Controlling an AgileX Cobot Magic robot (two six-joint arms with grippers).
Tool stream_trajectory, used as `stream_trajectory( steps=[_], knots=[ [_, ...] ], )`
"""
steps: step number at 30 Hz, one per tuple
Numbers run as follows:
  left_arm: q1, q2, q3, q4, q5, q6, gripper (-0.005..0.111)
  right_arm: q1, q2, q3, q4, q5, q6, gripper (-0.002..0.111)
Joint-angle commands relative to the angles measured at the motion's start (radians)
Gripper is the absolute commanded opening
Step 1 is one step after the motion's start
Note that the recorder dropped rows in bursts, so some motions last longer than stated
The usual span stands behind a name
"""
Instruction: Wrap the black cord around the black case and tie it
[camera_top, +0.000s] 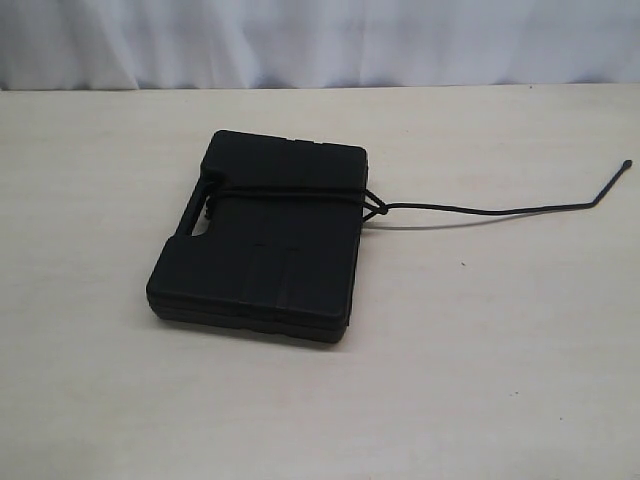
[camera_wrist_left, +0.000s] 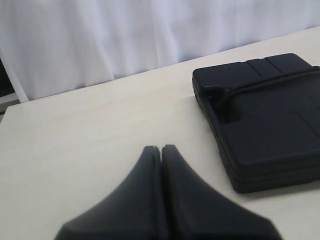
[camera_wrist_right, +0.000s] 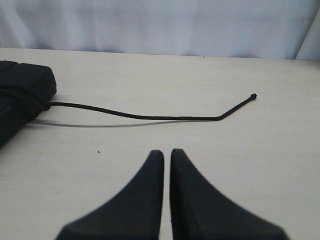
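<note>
Thin black braided cord (camera_top: 480, 212) around flat black plastic case (camera_top: 270, 250) looked limp, light; grasp free tail. Your left gripper (camera_wrist_left: 161, 149), right gripper (camera_wrist_right: 166, 152) were closed, empty.

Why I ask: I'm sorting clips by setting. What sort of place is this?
Likely a robot test bench rather than a home: a pale table, a plain white curtain behind it, and the black case bound with the black cord.

Left gripper (camera_wrist_left: 160, 148), right gripper (camera_wrist_right: 167, 152): black, tapered.
</note>
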Motion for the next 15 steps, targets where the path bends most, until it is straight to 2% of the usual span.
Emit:
stream_trajectory(
  steps=[1,15],
  knots=[
    [-0.006,-0.003,0.003,-0.001,-0.003,-0.008,0.0,0.002,-0.005,0.003,-0.009,0.001,0.0,0.004],
    [-0.006,-0.003,0.003,-0.001,-0.003,-0.008,0.0,0.002,-0.005,0.003,-0.009,0.001,0.0,0.004]
  ],
)
